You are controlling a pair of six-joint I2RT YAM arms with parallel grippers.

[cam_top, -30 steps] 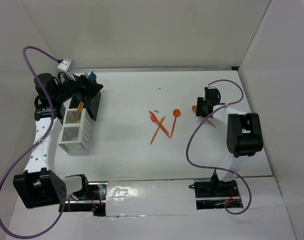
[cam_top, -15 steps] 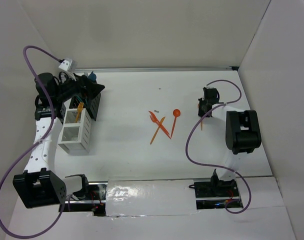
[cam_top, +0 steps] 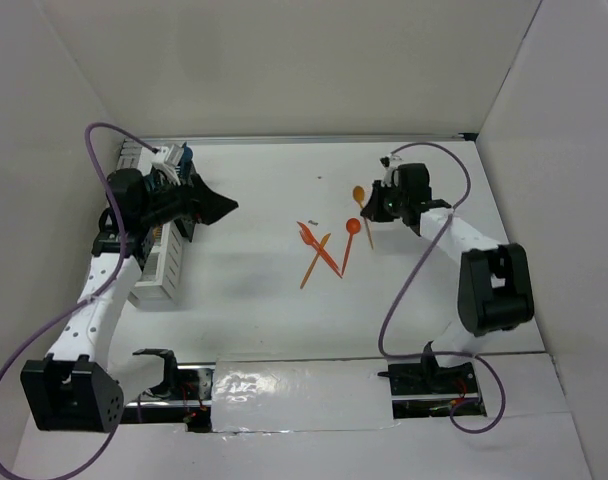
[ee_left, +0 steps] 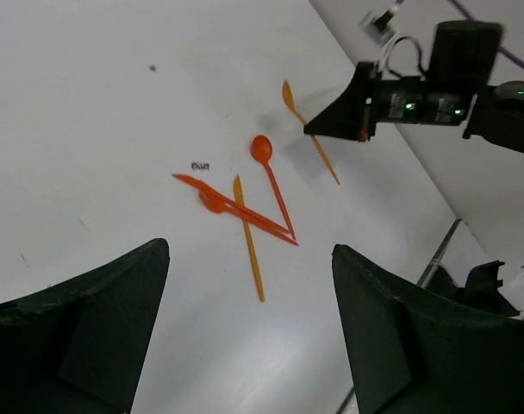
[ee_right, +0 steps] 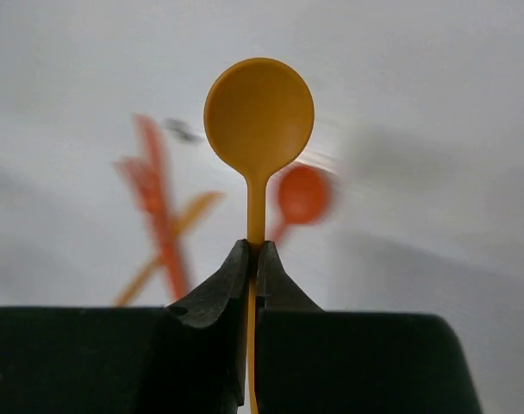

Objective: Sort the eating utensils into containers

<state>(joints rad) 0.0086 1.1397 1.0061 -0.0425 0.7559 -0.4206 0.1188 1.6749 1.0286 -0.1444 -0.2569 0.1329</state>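
Note:
My right gripper [ee_right: 255, 253] is shut on the handle of an orange spoon [ee_right: 258, 112], whose bowl sticks out beyond the fingertips. In the top view this gripper [cam_top: 372, 211] holds the spoon [cam_top: 359, 194] just right of the loose eating utensils: a red-orange fork [cam_top: 319, 245], an orange knife [cam_top: 312, 266] and a red spoon [cam_top: 351, 229], crossed on the table. My left gripper [cam_top: 222, 207] stands open and empty, right of the white containers [cam_top: 162, 268]. In its wrist view, the left gripper [ee_left: 249, 252] has the fork [ee_left: 236, 205], knife [ee_left: 248, 240] and red spoon [ee_left: 262, 149] ahead of it.
White walls close in the table on the left, back and right. The left arm covers most of the container row at the far left. A metal rail [cam_top: 304, 140] runs along the table's back edge. Purple cables loop off both arms.
The right gripper closed on the orange spoon and carried it up and left toward the crossed utensils. The left gripper swung away from the containers, out toward the table's middle.

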